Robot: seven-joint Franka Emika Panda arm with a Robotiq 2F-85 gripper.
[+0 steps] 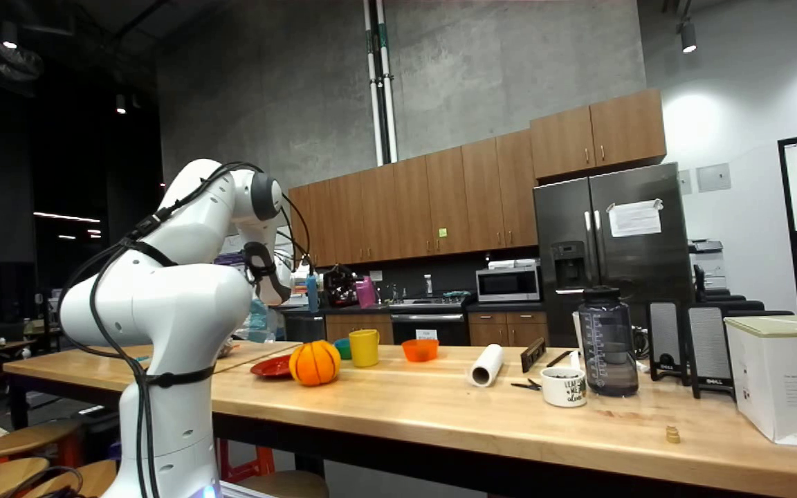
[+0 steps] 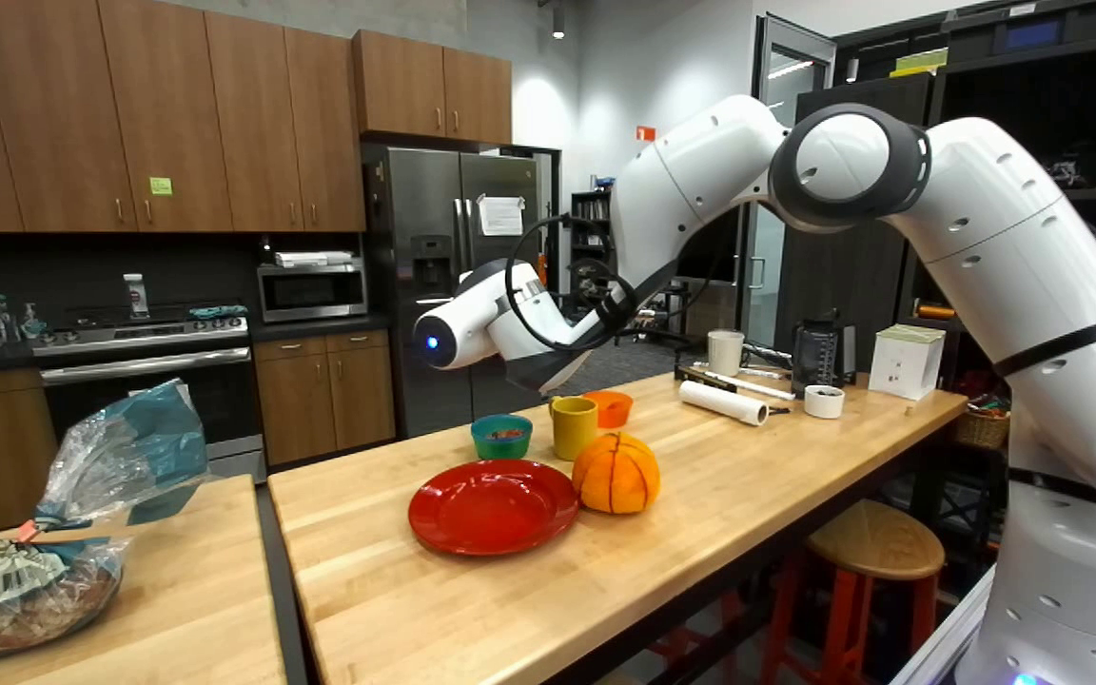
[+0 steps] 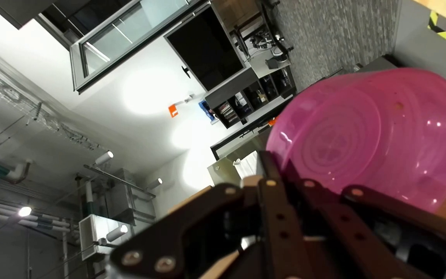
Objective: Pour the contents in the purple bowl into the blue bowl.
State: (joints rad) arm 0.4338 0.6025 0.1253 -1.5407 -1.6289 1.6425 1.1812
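Wooden countertop (image 2: 386,599) down below, pinkish-purple bowl (image 3: 347,131) held up tipped with the gripper (image 3: 282,170) pinching its rim, and it's probably light, slick, slightly bendy plastic, so imo the rim's the right spot, just don't squeeze too hard.

Through the wrist view I see the tool (image 3: 279,166) dark and soft-focused, with glints on the pink bowl (image 3: 409,155) at its tips. Beyond it, the white wall (image 3: 145,89) burns out in patches, and ceiling spotlights (image 3: 105,158) glare. The table (image 1: 405,391), lower than the tool, looks bright in both exterior views.
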